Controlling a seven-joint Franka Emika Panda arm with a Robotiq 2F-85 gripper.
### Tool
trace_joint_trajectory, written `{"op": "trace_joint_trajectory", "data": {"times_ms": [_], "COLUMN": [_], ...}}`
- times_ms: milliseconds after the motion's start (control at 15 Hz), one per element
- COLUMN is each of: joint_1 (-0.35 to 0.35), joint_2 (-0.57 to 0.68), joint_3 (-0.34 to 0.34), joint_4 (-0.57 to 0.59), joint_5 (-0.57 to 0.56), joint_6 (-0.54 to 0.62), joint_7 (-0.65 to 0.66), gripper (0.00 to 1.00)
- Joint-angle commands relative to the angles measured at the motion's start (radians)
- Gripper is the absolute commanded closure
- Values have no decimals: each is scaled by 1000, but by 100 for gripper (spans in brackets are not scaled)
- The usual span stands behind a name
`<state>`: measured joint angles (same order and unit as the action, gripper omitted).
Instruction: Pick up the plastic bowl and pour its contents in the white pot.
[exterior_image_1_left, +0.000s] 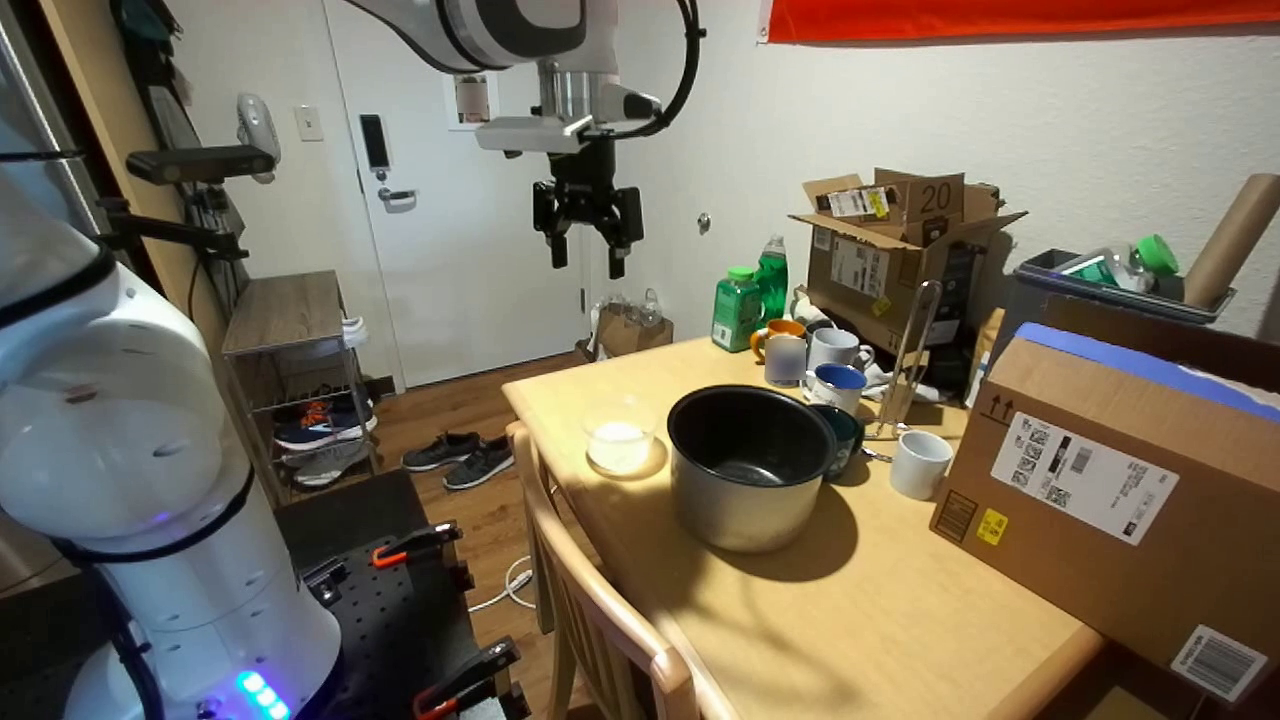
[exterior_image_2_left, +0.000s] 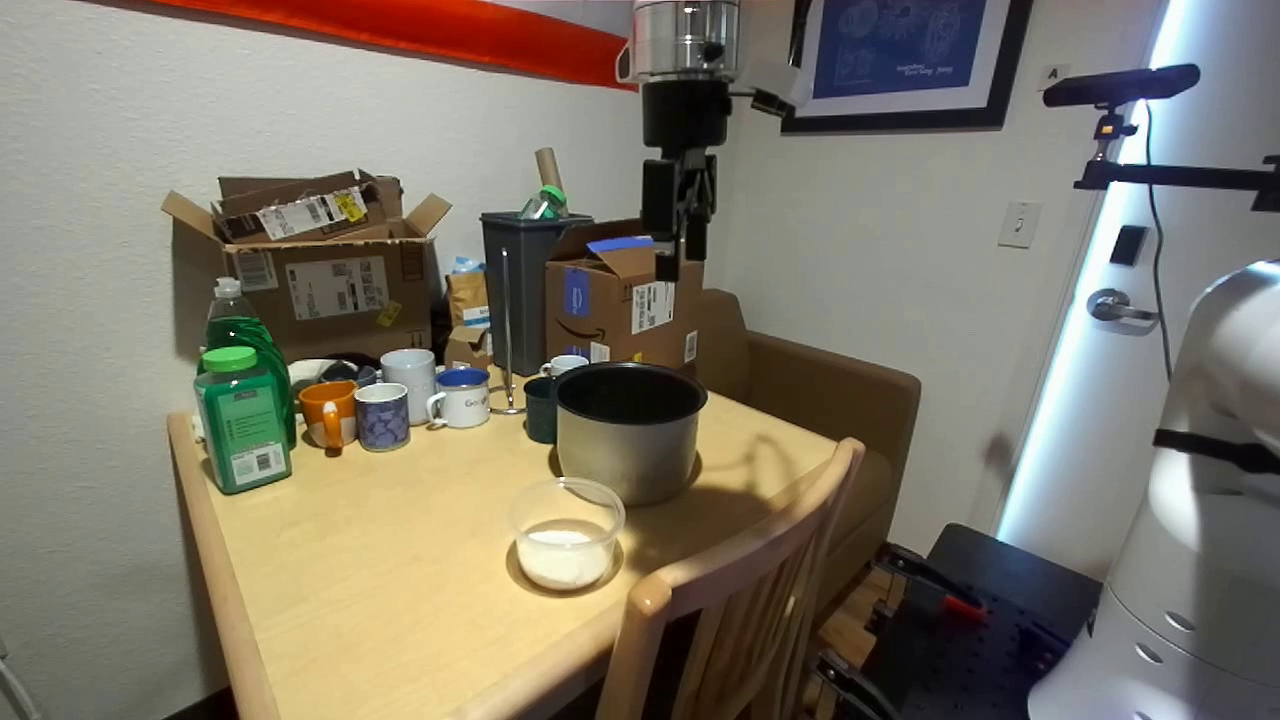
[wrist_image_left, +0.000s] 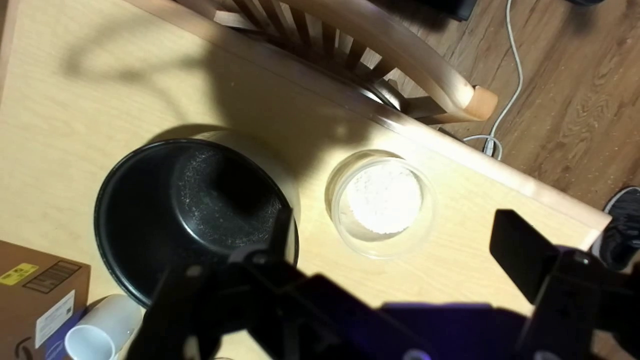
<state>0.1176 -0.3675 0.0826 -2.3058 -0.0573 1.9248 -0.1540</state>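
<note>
The round, clear plastic bowl (wrist_image_left: 378, 248) (white contents (wrist_image_left: 385, 199) inside) is set just beside the large, round, silver-grey pot (exterior_image_2_left: 630, 455). The black two-fingered gripper (exterior_image_1_left: 588, 262) is spread wide above pot height, nothing grasped.

Well below the jaws, a clear plastic bowl (exterior_image_2_left: 567, 514) stands upright, partly filled with white grains (wrist_image_left: 385, 197), near an upright silver, black-lined cooking pot (exterior_image_1_left: 745, 505).

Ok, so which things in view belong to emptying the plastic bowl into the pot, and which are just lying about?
For the job:
plastic bowl
its white contents
silver-grey pot
gripper, open

Just lying about, among others:
orange mug
green bottle with green cap
white cup by the cardboard box
chair
</note>
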Motion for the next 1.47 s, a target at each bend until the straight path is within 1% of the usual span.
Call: {"op": "trace_joint_trajectory", "data": {"times_ms": [0,333,867,1067,1267,1333,1400], "joint_1": [8,30,35,35,35,30,31], "joint_2": [6,88,321,399,464,424,443], "joint_3": [11,23,22,34,47,46,48], "joint_4": [6,34,143,189,238,188,201], "joint_5": [10,61,90,81,62,64,63], "joint_6": [20,96,209,221,183,214,214], "joint_7": [28,25,-27,-20,-17,1,1], "gripper": [0,0,0,0,0,0,0]}}
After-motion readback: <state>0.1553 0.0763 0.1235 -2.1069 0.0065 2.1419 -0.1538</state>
